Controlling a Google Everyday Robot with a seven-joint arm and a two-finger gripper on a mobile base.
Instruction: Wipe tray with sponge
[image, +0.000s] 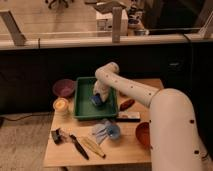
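Note:
A green tray (85, 107) lies on the wooden table, left of centre. My gripper (99, 97) reaches down into the tray's right half at the end of the white arm (131, 87). A blue sponge (95, 100) sits under the gripper on the tray floor. The gripper's body hides how it meets the sponge.
A purple bowl (63, 88) and a yellow cup (61, 105) stand left of the tray. A blue cloth and blue cup (106, 131), a brush (62, 136), a banana-like item (94, 147), a red-brown bowl (143, 134) and a dark bar (129, 118) lie in front.

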